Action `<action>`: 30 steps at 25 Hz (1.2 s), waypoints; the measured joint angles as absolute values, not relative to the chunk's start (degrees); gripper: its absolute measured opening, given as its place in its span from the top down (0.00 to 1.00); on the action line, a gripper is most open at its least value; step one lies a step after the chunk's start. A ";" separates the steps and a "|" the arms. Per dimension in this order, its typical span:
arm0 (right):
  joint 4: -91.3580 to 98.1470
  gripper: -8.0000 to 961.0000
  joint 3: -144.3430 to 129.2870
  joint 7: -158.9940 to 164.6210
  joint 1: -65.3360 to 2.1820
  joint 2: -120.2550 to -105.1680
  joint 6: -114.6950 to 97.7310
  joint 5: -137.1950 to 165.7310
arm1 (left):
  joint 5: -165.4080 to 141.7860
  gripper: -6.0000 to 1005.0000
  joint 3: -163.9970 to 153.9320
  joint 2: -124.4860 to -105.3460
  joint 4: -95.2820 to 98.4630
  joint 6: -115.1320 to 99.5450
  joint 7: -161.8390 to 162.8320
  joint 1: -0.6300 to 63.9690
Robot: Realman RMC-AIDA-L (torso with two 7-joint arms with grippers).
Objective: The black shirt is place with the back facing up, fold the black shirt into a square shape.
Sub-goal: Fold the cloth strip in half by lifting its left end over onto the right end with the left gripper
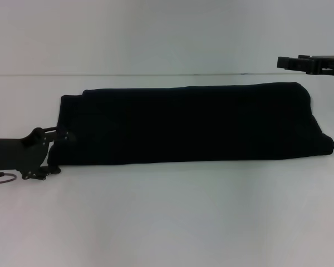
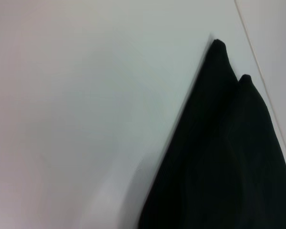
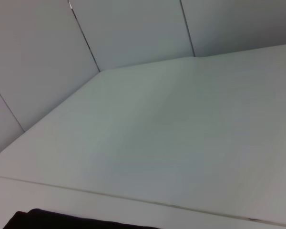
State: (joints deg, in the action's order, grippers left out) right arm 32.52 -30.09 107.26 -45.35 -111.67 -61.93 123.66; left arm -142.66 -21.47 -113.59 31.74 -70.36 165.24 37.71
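Our left gripper (image 1: 54,146) sits low at the near-left end of the black shirt (image 1: 189,123), touching its edge; it stands fully open and holds no cloth. Our right gripper (image 1: 286,61) hangs raised at the far right, apart from the fabric, and we cannot tell how wide its spread is. The shirt lies folded into a long, soft, matte band across the smooth white table (image 1: 167,222), its plain side up, with two rounded fabric corners showing in the left wrist view.
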 joint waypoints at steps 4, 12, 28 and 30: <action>32.52 0.24 -29.93 107.30 -45.35 -111.70 -62.01 123.66 | -142.65 0.07 -21.57 -113.56 31.72 -70.17 165.23 37.71; 32.52 0.24 -29.80 107.31 -45.35 -111.70 -62.08 123.66 | -142.82 0.07 -21.49 -113.55 31.36 -71.51 165.62 37.64; 32.52 0.23 -29.80 107.32 -45.61 -111.61 -62.04 123.66 | -142.60 0.07 -21.38 -113.55 30.65 -69.17 167.03 38.17; 32.52 0.23 -29.79 107.31 -45.56 -111.57 -62.02 123.66 | -142.57 0.07 -21.36 -113.55 30.65 -69.24 167.06 37.99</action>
State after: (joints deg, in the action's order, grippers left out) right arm 32.52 -29.79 107.31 -45.56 -111.57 -62.02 123.66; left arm -142.57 -21.36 -113.55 30.65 -69.24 167.06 37.99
